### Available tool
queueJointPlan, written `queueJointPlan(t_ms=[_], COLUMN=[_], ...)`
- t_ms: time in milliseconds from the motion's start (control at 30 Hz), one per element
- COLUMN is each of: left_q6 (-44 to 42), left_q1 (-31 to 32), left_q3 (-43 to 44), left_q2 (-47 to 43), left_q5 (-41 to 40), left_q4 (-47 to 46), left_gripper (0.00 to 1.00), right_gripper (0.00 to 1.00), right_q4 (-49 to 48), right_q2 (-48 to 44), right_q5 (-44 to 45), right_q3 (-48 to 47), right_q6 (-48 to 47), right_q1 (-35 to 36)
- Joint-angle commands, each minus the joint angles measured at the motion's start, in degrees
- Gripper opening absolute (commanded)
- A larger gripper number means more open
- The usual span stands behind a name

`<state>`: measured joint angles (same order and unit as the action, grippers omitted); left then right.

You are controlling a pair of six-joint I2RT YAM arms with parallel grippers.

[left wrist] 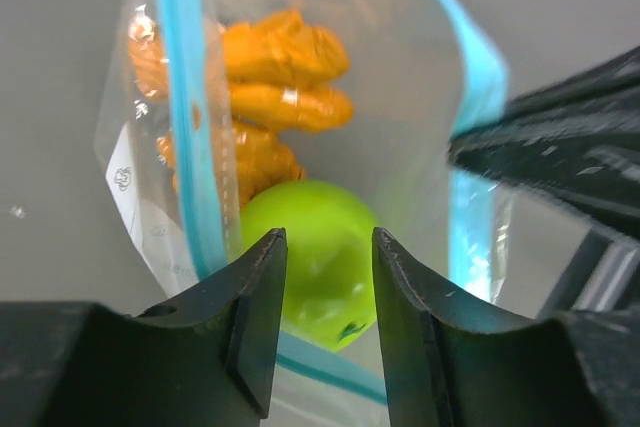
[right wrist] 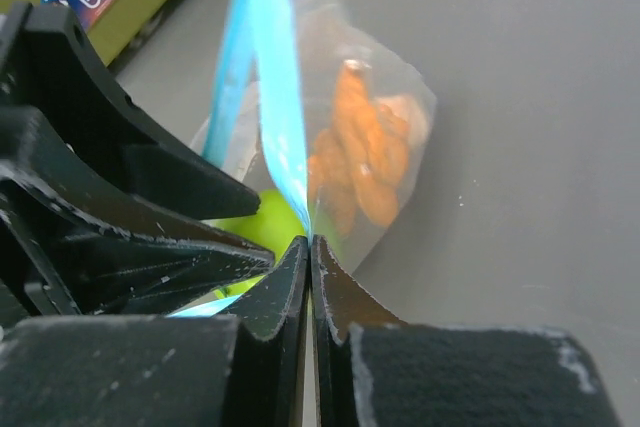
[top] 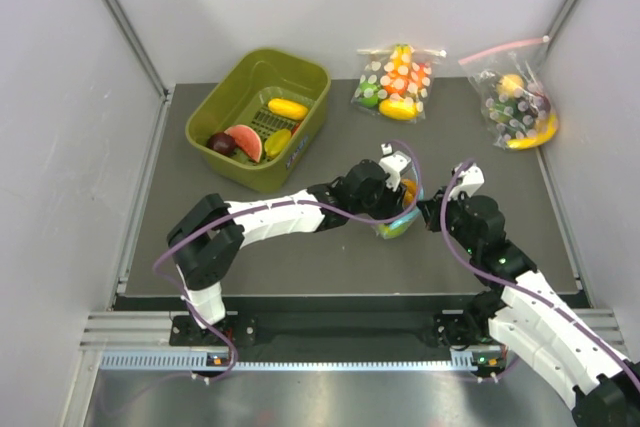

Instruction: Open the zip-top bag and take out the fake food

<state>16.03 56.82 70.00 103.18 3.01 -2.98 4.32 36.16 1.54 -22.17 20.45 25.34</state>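
Note:
The zip-top bag lies mid-table with its light-blue mouth pulled apart. Inside it, the fake food shows as a round green fruit and several orange pieces. My left gripper reaches into the mouth, jaws apart. The green fruit sits right at its fingertips, and I cannot tell whether they touch it. My right gripper is shut on the bag's blue zip strip on the right side of the mouth.
An olive tub with yellow, red and purple toy pieces stands at the back left. Two larger dotted bags of toys, one and another, lie along the back. Grey walls close in both sides.

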Motion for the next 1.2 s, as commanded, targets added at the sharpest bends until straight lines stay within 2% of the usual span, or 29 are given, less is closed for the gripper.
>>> queueJointPlan(t_ms=[0, 233, 467, 500, 633, 800, 1167], left_q6=[-3.4, -3.6, -3.5, -3.6, -3.6, -3.4, -2.9], left_q1=[0.7, 1.1, 2.8, 2.9, 4.2, 4.4, 4.4], left_q3=[1.9, 1.1, 1.5, 2.1, 2.6, 2.8, 2.5], left_q2=[-0.3, -2.5, -1.2, -1.0, 1.1, 2.8, 4.9], left_q5=[-2.3, -0.9, -2.5, -2.5, -5.5, -7.6, -9.5], left_q4=[5.9, 9.1, 11.4, 11.6, 11.8, 9.9, -0.3], left_gripper=[0.45, 0.54, 0.78, 0.85, 0.92, 0.98, 0.96], right_gripper=[0.00, 0.00, 0.00, 0.00, 0.00, 0.00, 0.00], right_q4=[-1.2, -3.1, -3.4, -3.4, -3.3, -3.2, -3.9], right_q2=[0.1, 2.2, 2.3, 2.2, 2.0, 1.5, 1.5], right_q5=[0.4, -0.5, -0.7, -0.7, -0.7, -0.7, -1.4], right_q3=[-2.8, -2.1, -1.4, -1.3, -1.2, -0.9, 1.3], right_q6=[-1.0, -0.3, 0.4, 0.4, 0.5, 0.6, 1.1], right_q1=[0.7, 0.7, 0.9, 0.9, 1.2, 1.3, 1.6])
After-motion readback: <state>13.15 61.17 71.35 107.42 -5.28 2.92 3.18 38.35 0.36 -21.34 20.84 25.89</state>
